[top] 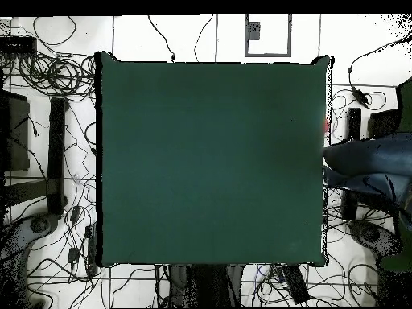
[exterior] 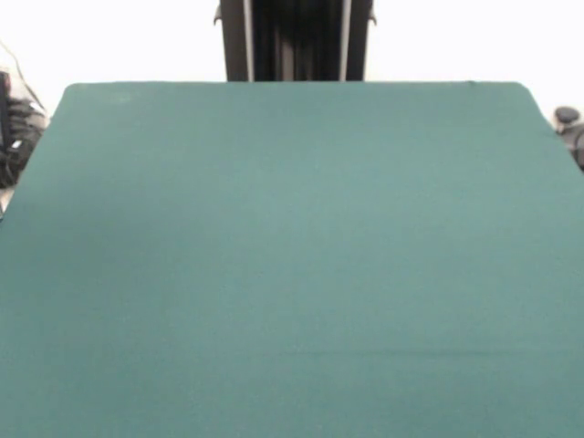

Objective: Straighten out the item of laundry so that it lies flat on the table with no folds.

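Observation:
The table [exterior: 292, 255] is a wide dark green cloth surface, and nothing lies on it in the front view. The overhead view shows the same bare green surface [top: 209, 161]. The jeans do not show on the table in either view. A blue denim-coloured shape [top: 366, 161] sits just beyond the table's right edge in the overhead view; I cannot tell whether it is the laundry or a person's clothing. The gripper shows in neither view.
The robot's black pedestal [exterior: 294, 41] stands at the table's far side, and its base [top: 205, 286] shows at the bottom of the overhead view. Many cables [top: 48, 72] and dark boxes lie on the floor round the table.

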Controlling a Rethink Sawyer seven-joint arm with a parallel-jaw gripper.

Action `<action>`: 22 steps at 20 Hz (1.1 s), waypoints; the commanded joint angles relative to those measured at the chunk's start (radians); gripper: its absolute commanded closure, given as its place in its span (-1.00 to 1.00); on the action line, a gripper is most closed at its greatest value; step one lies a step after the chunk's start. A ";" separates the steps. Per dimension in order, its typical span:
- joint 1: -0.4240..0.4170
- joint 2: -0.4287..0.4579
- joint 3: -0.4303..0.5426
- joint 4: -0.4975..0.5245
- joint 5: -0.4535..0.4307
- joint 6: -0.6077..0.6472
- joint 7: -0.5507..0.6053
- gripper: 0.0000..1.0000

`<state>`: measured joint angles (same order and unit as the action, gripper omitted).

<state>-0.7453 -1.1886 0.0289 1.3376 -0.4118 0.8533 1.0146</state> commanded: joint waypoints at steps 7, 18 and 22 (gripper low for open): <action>0.000 0.016 0.085 0.309 0.061 -0.216 0.031 1.00; 0.149 -0.006 0.006 0.396 0.071 -0.225 0.265 1.00; 0.219 0.004 -0.044 0.419 0.080 -0.226 0.370 1.00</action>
<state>-0.6233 -1.1899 -0.0016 1.5743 -0.3953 0.6912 1.0217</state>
